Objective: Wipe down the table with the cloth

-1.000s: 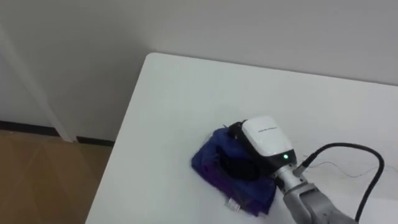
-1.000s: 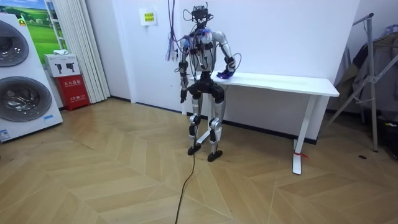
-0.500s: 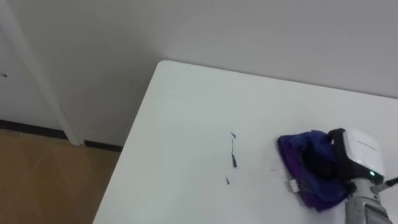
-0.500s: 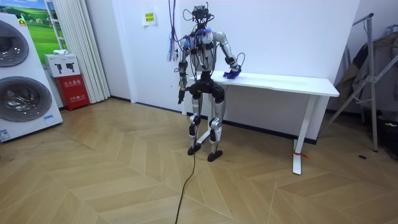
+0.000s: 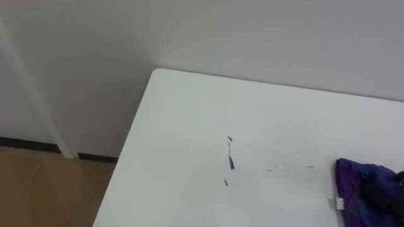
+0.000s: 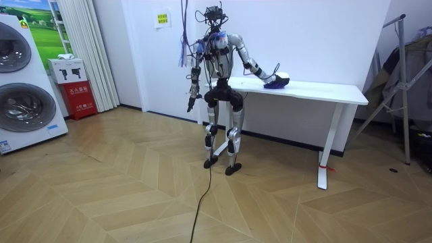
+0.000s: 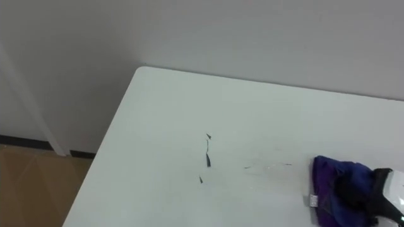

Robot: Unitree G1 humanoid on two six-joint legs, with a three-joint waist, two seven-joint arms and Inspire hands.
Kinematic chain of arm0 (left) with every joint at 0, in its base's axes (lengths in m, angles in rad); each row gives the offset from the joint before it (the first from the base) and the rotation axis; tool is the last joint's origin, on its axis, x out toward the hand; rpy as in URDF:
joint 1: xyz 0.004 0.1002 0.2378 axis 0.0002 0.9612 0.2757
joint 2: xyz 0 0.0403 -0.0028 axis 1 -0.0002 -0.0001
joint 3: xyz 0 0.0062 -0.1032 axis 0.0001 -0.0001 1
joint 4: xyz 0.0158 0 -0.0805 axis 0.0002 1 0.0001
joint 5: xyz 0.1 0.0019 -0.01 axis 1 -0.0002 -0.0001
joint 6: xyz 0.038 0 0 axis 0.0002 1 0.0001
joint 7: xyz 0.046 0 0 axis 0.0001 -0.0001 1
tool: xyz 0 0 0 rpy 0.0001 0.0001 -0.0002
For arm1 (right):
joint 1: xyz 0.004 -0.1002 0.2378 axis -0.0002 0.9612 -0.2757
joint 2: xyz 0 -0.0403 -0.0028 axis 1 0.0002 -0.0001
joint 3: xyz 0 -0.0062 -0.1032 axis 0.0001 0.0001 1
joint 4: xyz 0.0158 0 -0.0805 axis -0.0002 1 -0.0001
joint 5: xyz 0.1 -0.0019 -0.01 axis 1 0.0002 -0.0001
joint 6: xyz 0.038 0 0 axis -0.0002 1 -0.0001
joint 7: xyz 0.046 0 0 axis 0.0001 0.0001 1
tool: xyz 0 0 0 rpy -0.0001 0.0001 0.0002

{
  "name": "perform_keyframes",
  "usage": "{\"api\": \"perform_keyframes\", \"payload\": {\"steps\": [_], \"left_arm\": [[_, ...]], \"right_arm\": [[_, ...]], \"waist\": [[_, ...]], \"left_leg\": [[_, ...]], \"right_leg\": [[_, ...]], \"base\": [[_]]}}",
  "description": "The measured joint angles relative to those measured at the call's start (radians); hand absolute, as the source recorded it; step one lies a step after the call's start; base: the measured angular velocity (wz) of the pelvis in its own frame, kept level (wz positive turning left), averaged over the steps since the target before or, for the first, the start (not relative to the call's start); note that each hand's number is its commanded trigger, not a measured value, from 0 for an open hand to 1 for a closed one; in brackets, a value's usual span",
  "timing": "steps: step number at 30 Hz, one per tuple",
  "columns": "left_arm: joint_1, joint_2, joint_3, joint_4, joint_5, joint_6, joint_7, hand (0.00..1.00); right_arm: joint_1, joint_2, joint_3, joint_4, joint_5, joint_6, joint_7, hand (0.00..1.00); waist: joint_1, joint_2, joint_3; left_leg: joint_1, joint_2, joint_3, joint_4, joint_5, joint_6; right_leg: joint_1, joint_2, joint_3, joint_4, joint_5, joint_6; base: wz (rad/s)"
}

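Right hand [image 7: 392,189], cropped, on cloth [image 7: 334,180]

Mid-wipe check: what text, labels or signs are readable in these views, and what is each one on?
Nothing can be read clearly.
Yellow sign: print too small to read.
Red cabinet: black marks, too small to read.
Washing machine: front sticker, too small to read.
Cloth: white tag, blurred.
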Motion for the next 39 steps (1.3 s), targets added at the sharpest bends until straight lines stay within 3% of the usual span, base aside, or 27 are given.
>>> {"api": "perform_keyframes", "payload": {"steps": [2, 5, 7, 9, 12, 15, 19, 23, 25, 27, 30, 31, 33, 36, 37, 39], "left_arm": [[-0.015, 0.0, -0.006, 0.0, -0.008, 0.0, 0.0, 0.0], [-0.053, -0.005, -0.048, 0.005, -0.044, 0.001, 0.0, 0.0], [-0.097, -0.007, -0.103, 0.023, -0.101, -0.001, 0.004, 0.0], [-0.132, -0.006, -0.147, 0.045, -0.12, 0.001, 0.009, 0.0], [-0.164, -0.027, -0.184, 0.063, -0.118, -0.002, 0.009, 0.0], [-0.155, -0.031, -0.195, 0.026, -0.112, -0.002, 0.009, 0.0], [-0.081, -0.013, -0.195, -0.007, -0.111, 0.02, 0.019, 0.0], [-0.037, -0.002, -0.192, -0.006, -0.109, 0.029, 0.021, 0.0], [-0.035, -0.001, -0.191, -0.006, -0.109, 0.032, 0.017, 0.0], [-0.035, -0.001, -0.19, -0.006, -0.108, 0.032, 0.017, 0.0], [-0.047, -0.004, -0.147, -0.004, -0.052, 0.034, 0.006, 0.0], [-0.046, -0.003, -0.127, -0.004, -0.016, 0.036, -0.002, 0.0], [-0.042, -0.007, -0.093, -0.005, 0.022, 0.036, -0.001, 0.0], [-0.015, -0.007, -0.044, -0.006, 0.046, 0.04, 0.0, 0.0], [-0.008, -0.008, -0.02, -0.006, 0.048, 0.042, 0.0, 0.0], [-0.008, -0.008, 0.001, -0.006, 0.048, 0.046, 0.0, 0.0]], "right_arm": [[-0.009, 0.002, 0.009, -0.019, -0.013, 0.028, 0.017, 1.0], [-0.014, 0.007, 0.086, -0.131, -0.076, 0.128, 0.056, 1.0], [-0.021, 0.011, 0.193, -0.26, -0.152, 0.207, 0.119, 1.0], [-0.041, 0.042, 0.292, -0.347, -0.211, 0.251, 0.168, 1.0], [-0.114, 0.09, 0.467, -0.433, -0.313, 0.281, 0.244, 1.0], [-0.185, 0.121, 0.549, -0.483, -0.374, 0.284, 0.32, 1.0], [-0.215, 0.119, 0.568, -0.514, -0.349, 0.285, 0.35, 1.0], [-0.189, 0.114, 0.546, -0.502, -0.333, 0.249, 0.334, 1.0], [-0.175, 0.115, 0.524, -0.457, -0.263, 0.205, 0.272, 1.0], [-0.152, 0.114, 0.493, -0.418, -0.228, 0.169, 0.221, 1.0], [-0.069, 0.111, 0.403, -0.377, -0.213, 0.113, 0.124, 1.0], [-0.033, 0.109, 0.36, -0.364, -0.193, 0.103, 0.088, 1.0], [0.017, 0.107, 0.296, -0.341, -0.146, 0.084, 0.033, 1.0], [0.051, 0.1, 0.196, -0.232, -0.033, 0.044, -0.026, 1.0], [0.052, 0.092, 0.155, -0.182, -0.006, 0.042, -0.038, 1.0], [0.053, 0.065, 0.112, -0.126, 0.017, 0.042, -0.041, 1.0]], "waist": [[0.007, -0.001, 0.0007], [0.036, 0.006, 0.0029], [0.049, 0.01, 0.0066], [0.072, 0.009, 0.0079], [0.114, 0.007, 0.0131], [0.156, 0.001, 0.0272], [0.197, -0.004, 0.0276], [0.165, -0.003, 0.0289], [0.136, 0.0, 0.0302], [0.12, 0.007, 0.0285], [0.093, 0.023, 0.0186], [0.087, 0.025, 0.0115], [0.075, 0.026, 0.0079], [0.028, 0.019, 0.0021], [0.016, 0.015, -0.0038], [0.007, 0.011, -0.0065]], "left_leg": [[0.001, 0.0, 0.006, 0.0, 0.0, 0.0], [0.004, 0.003, 0.031, -0.004, 0.0, 0.0], [0.004, 0.009, 0.058, -0.009, 0.001, -0.001], [0.005, 0.018, 0.083, -0.013, 0.001, -0.002], [0.003, 0.023, 0.089, -0.023, 0.005, -0.008], [-0.017, 0.024, 0.074, -0.022, 0.006, -0.01], [-0.041, 0.021, 0.055, -0.02, 0.009, -0.009], [-0.038, 0.019, 0.041, -0.018, 0.009, -0.009], [-0.038, 0.014, 0.042, -0.009, 0.009, -0.009], [-0.028, 0.007, 0.046, -0.009, 0.007, -0.006], [-0.02, 0.005, 0.049, -0.007, -0.007, 0.014], [-0.019, 0.002, 0.049, -0.005, -0.008, 0.015], [-0.013, -0.001, 0.057, -0.006, -0.008, 0.015], [0.008, -0.002, 0.057, -0.005, -0.01, 0.019], [0.014, -0.002, 0.056, -0.003, -0.013, 0.022], [0.016, -0.002, 0.054, -0.001, -0.013, 0.023]], "right_leg": [[-0.001, 0.0, 0.0, 0.001, 0.0, 0.0], [-0.017, 0.001, 0.015, 0.008, 0.0, 0.0], [-0.038, 0.005, 0.035, 0.02, 0.002, -0.003], [-0.05, 0.015, 0.059, 0.022, 0.007, -0.011], [-0.061, 0.019, 0.06, 0.024, 0.01, -0.015], [-0.072, 0.019, 0.044, 0.02, 0.01, -0.016], [-0.092, 0.016, 0.021, 0.015, 0.01, -0.015], [-0.075, 0.011, 0.0, 0.013, 0.01, -0.015], [-0.062, 0.0, -0.003, 0.004, 0.006, -0.009], [-0.054, -0.007, -0.003, -0.003, 0.002, -0.002], [-0.032, -0.01, -0.001, -0.001, -0.004, 0.007], [-0.031, -0.013, 0.001, 0.002, -0.005, 0.009], [-0.026, -0.016, 0.001, 0.002, -0.005, 0.012], [0.003, -0.017, -0.002, 0.002, -0.005, 0.013], [0.004, -0.017, -0.003, 0.002, -0.005, 0.013], [0.005, -0.018, -0.004, 0.007, -0.003, 0.016]], "base": [[-0.11], [-0.34], [-0.39], [-0.42], [-0.1], [0.18], [0.18], [0.22], [0.19], [0.11], [0.1], [0.05], [-0.06], [-0.01], [0.0], [-0.06]]}}
